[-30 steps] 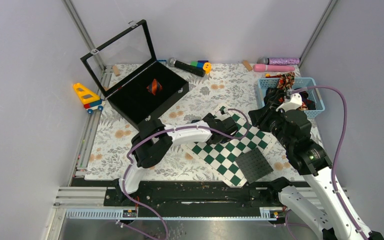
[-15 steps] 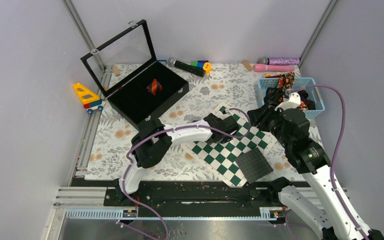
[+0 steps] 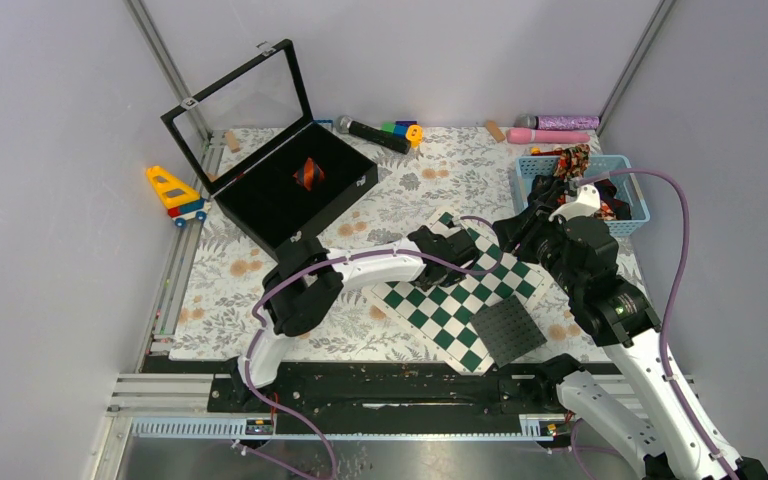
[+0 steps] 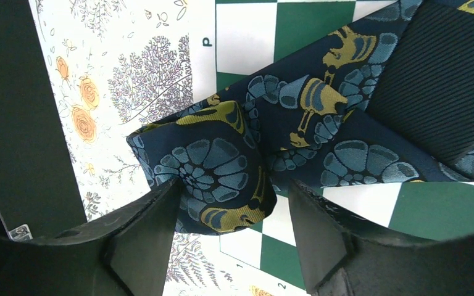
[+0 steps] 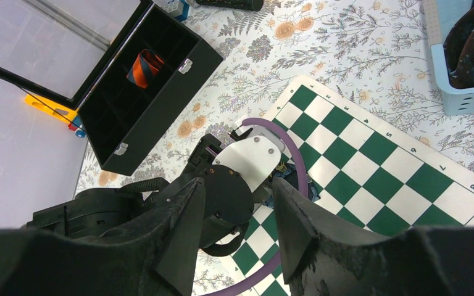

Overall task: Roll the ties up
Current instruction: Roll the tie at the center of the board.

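Evidently the rolling of one tie is under way. In the left wrist view the navy tie (image 4: 345,166), printed with teal flowers and gold figures, runs in from the upper right of the frame across the green-and-white chessboard (image 4: 315,18). Its end is curled into a loose loop (image 4: 213,179) at lower centre, lying over the board's edge and the floral-printed tabletop (image 4: 142,80). The left gripper (image 4: 234,191) has its fingers (image 4: 142,240) spread on either side of that loop. The one at the left of the frame seems to brush the cloth and the other stands just clear, so nothing is pinched.

The right gripper (image 5: 237,185) hangs high over the board's far side, near the blue basket. It looks down on the left arm's wrist, its fingers also spread and nothing between them.

In the top view, a rolled striped tie (image 3: 308,172) in red-orange and black already sits in the open black case (image 3: 335,205) at upper left. More ties (image 3: 572,160) are heaped in the blue basket (image 3: 635,213) at right.

The coil looks like barely one slack turn, with most of the length lying flat. The next move probably calls for the left fingers to close on the loop and turn it along the tie. The right fingers would steady the flat stretch so that the roll tightens rather than springing open.
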Robot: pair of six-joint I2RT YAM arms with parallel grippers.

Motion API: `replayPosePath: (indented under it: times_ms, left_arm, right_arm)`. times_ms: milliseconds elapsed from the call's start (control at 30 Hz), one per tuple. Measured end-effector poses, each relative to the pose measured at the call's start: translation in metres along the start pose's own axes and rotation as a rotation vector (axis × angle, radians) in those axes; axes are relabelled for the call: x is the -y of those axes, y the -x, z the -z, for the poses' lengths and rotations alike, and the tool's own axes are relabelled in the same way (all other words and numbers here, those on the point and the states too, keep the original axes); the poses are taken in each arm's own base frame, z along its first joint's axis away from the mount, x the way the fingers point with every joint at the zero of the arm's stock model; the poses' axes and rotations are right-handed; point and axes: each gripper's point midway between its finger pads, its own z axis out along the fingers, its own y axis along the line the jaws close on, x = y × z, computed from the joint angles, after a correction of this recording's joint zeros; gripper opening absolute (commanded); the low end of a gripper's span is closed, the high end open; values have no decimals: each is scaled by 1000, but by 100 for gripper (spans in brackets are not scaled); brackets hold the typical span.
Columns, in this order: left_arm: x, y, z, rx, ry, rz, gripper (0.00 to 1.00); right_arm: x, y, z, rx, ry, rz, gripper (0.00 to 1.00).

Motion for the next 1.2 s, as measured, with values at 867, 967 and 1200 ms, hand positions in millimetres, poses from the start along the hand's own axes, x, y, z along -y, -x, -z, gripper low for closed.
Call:
replayPosePath:
  times_ms: [867,967,1200]
  left_arm:
    - [4,11,11,37,-55,68,77]
    - [1,16,18,59,-66,89,78]
    - [-5,28,33,109,-88,140,78]
  right_arm:
    - [4,-3,-3,-25,-29,3,55]
    - [6,-3,-2,-20,-37,4,55]
    - [8,14,7,28,-72,2,55]
